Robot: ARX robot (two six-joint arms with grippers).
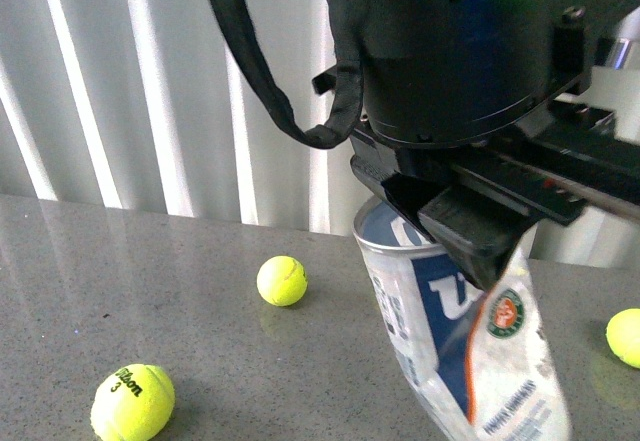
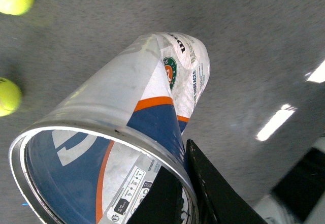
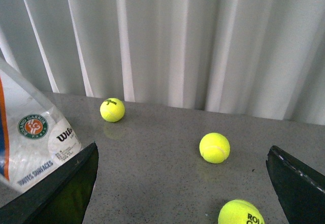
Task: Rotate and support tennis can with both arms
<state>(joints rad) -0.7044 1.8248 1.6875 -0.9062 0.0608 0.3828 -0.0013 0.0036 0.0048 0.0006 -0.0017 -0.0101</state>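
Observation:
The tennis can (image 1: pixel 455 331) leans over the grey table, open metal rim up, its base down to the right. My left gripper (image 1: pixel 470 246) hangs from the bulky black arm with a green light (image 1: pixel 450 41) and is shut on the can's rim. In the left wrist view one finger (image 2: pixel 216 188) lies outside the can (image 2: pixel 152 92) and the other inside the rim; the left gripper (image 2: pixel 185 193) pinches the wall. My right gripper (image 3: pixel 183 198) is open and empty, its left finger (image 3: pixel 61 193) next to the can's labelled base (image 3: pixel 30 142).
Yellow tennis balls lie on the grey table (image 1: pixel 100 261): one at the middle (image 1: pixel 282 281), one at the front left (image 1: pixel 132 401), one at the right edge (image 1: pixel 625 336). Three balls show ahead of the right gripper (image 3: pixel 214 148). White curtains (image 1: pixel 150 81) hang behind.

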